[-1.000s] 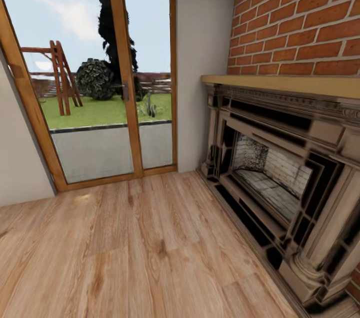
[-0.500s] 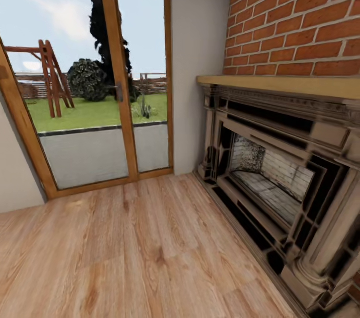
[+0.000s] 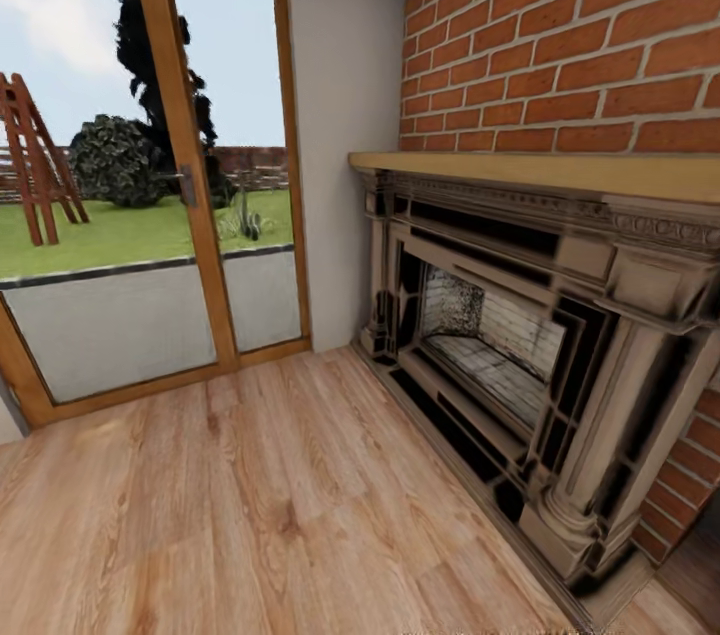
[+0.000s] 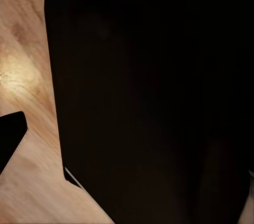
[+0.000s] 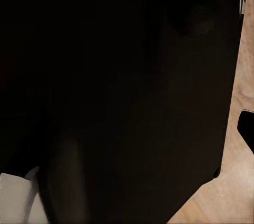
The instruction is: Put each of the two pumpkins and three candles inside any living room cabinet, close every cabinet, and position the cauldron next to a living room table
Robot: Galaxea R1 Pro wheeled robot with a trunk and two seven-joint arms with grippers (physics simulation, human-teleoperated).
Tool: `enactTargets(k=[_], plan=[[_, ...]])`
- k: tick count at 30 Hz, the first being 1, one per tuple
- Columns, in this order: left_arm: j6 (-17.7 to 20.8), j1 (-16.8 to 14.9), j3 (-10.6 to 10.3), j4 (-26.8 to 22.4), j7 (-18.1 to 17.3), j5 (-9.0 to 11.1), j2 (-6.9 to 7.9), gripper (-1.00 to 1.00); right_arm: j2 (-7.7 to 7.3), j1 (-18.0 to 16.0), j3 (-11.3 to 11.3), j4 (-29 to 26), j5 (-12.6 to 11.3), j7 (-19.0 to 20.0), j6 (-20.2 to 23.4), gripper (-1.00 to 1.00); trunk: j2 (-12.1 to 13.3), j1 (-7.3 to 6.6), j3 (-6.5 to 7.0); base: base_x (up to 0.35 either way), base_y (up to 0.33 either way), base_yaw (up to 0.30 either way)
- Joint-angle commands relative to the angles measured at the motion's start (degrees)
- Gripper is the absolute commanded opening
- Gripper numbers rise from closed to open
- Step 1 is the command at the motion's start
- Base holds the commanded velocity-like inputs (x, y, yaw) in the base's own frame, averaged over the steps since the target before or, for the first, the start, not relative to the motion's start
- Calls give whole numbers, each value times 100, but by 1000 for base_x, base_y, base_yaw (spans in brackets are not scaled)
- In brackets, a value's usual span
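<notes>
The pumpkins, candles, cabinet and cauldron are out of view. The head view looks at a room corner with a wooden floor (image 3: 250, 515) and a fireplace (image 3: 500, 345). In the left wrist view a large dark part of my own body (image 4: 159, 102) stands close to the camera, with a black tip (image 4: 9, 142) over the floor at the edge. The right wrist view shows the same kind of dark mass (image 5: 106, 76) and a small black tip (image 5: 247, 126). How either gripper's jaws stand cannot be made out.
A carved fireplace with a wooden mantel (image 3: 560, 170) lines the brick wall (image 3: 570, 35) on the right. A wood-framed glass door (image 3: 130, 215) to a garden fills the back left. A white wall strip (image 3: 335, 115) stands between them.
The whole picture has slid to the left, so the camera has turned right. More of the fireplace and brick wall shows, less of the glass door.
</notes>
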Motion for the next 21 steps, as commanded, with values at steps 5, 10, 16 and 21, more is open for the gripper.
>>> enactTargets(k=[5,10,16,21], plan=[[2,-1,-32,1,5,-24,10,100,2,-2,-8,0,-10,6,2,100,-2,0,-3,-1,0,-291],[5,-1,-43,1,6,-39,29,100,9,-2,-8,0,-10,6,2,100,-2,0,-3,0,0,-294],[5,-1,-46,1,6,-42,32,100,9,-2,-17,0,-10,6,2,100,-2,0,-3,0,0,-295],[5,-1,-60,1,6,-42,34,100,9,-2,-14,0,-10,6,2,100,-2,0,-3,0,0,-295]])
